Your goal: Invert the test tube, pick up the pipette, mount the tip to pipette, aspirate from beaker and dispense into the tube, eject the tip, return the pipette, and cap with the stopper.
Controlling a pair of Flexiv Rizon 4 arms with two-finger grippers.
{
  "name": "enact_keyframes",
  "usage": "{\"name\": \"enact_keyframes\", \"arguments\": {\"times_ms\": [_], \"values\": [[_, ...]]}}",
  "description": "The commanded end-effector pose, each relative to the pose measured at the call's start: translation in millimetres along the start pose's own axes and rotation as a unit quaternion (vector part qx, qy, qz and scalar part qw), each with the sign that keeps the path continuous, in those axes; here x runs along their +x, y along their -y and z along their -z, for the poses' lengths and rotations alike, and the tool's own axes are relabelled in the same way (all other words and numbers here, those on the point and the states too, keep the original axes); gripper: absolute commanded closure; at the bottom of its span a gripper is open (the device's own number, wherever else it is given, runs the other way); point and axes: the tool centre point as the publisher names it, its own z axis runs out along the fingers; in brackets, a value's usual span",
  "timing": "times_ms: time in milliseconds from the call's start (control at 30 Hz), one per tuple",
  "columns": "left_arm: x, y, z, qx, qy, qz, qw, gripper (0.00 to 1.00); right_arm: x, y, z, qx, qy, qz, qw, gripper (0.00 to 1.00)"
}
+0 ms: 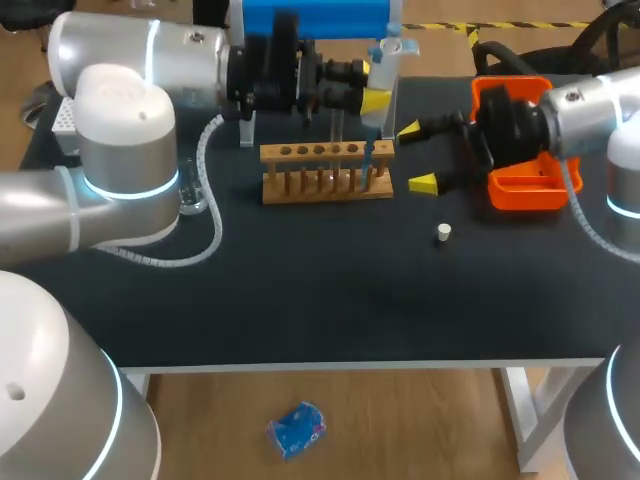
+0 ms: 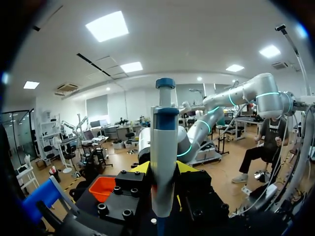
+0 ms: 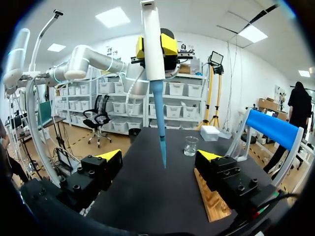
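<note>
Handing the pipette over to the right gripper is judged to be the step in hand, and a blue tip [image 3: 161,118] is already mounted on the pipette [image 1: 384,75]. The pipette is held upright high above the bare table, in front of the wooden rack [image 1: 325,152], with the left gripper [image 2: 163,169] clamped on its body from both sides. The tip points down toward the bare table, with the rack off to one side. The tube itself cannot be made out clearly, and whether liquid is carried in the tip cannot be told.

The right gripper [image 1: 416,156] is stationed near the pipette, its yellow fingers spread wide and nothing held between them. In the right wrist view the tip is seen hanging ahead of and between those fingers.

For the step to be done well, the pipette should be kept vertical and centred between the right gripper's fingers before they close, so that the tip is not knocked loose. The pipette is to be taken by the open gripper. The beaker [image 3: 191,146] stands well apart, past the rack's far end, and the stopper [image 1: 443,233] lies loose on the table near the right gripper, ready for capping.
</note>
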Motion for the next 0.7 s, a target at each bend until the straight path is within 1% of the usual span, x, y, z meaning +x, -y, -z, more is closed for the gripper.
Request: {"name": "enact_keyframes", "arguments": {"times_ms": [33,133,233,667,700], "values": [[1.2,-14.7,-1.5,0.01,-0.001,0.001,1.0,1.0,7.8,7.5,-9.3,-0.013,0.003,0.002,1.0,0.0],[4.3,-25.5,-1.9,0.017,-0.002,-0.001,1.0,1.0,11.9,8.9,-12.6,-0.039,0.003,0.001,0.999,0.0],[6.2,-36.6,-2.8,0.02,0.001,0.002,1.0,1.0,12.7,8.9,-13.6,-0.03,-0.001,0.009,0.999,0.0],[6.2,-36.6,-2.8,0.02,0.001,0.002,1.0,1.0,12.7,8.9,-13.6,-0.03,-0.001,0.009,0.999,0.0],[6.2,-36.6,-2.8,0.02,0.001,0.002,1.0,1.0,11.2,9.9,-13.6,-0.042,-0.009,-0.001,0.999,0.0]]}}
